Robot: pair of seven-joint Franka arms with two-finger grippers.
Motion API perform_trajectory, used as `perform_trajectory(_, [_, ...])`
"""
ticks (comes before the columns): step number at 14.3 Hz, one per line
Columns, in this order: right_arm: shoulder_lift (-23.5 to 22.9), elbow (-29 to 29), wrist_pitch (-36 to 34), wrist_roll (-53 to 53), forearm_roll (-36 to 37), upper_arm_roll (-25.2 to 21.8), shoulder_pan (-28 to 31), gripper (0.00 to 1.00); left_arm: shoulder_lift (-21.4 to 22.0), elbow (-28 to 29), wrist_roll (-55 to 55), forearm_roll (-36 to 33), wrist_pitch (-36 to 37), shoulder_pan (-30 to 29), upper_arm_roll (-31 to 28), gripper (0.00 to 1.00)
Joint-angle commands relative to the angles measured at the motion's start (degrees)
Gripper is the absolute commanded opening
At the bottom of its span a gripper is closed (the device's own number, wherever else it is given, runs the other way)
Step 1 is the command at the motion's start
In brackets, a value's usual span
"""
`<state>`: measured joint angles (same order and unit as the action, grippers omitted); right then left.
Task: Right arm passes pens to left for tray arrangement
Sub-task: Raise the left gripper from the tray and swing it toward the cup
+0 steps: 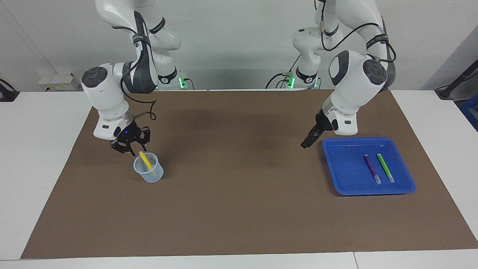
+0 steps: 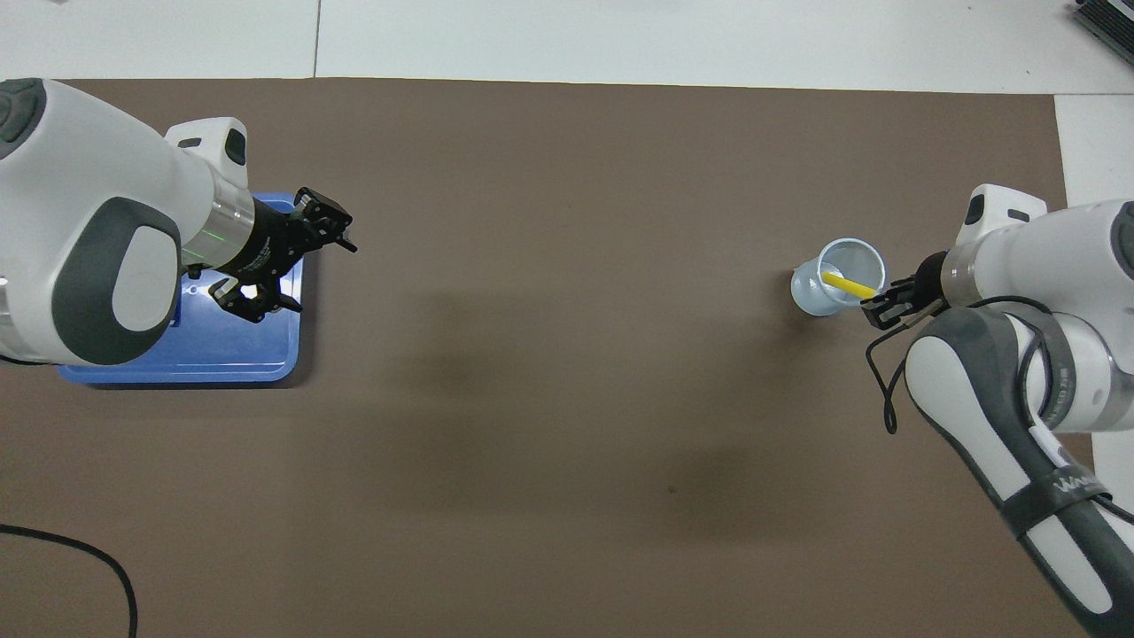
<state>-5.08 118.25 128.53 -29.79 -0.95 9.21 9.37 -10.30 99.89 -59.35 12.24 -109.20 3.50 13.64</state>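
Observation:
A purple pen (image 1: 372, 169) and a green pen (image 1: 385, 167) lie side by side in the blue tray (image 1: 347, 175), toward the left arm's end of the table. In the overhead view the left arm hides both pens, and only part of the tray (image 2: 239, 354) shows. My left gripper (image 1: 305, 144) (image 2: 324, 278) hangs open and empty over the mat, just off the tray's edge. The yellow pen (image 1: 145, 161) (image 2: 849, 285) leans in a clear cup (image 1: 149, 173) (image 2: 815, 297). My right gripper (image 1: 127, 148) (image 2: 879, 308) hovers at that pen's upper end.
A brown mat (image 1: 239, 194) covers most of the white table. The cup stands toward the right arm's end. A black cable (image 2: 97, 567) loops onto the mat near the left arm's base.

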Motion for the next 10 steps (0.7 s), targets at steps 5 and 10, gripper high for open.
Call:
perform_trajectory(5, [-0.1,0.6,0.4,2.4,1.1,0.4,0.2,0.40,1.0,0.1,-9.5,3.2,0.2,5.3,-0.3,1.00])
perform_trajectory(10, [-0.2,0.8,0.4,2.9,1.1,0.5,0.2,0.33,1.0,0.6,-19.0,5.3,-2.8,9.9,0.1,1.00])
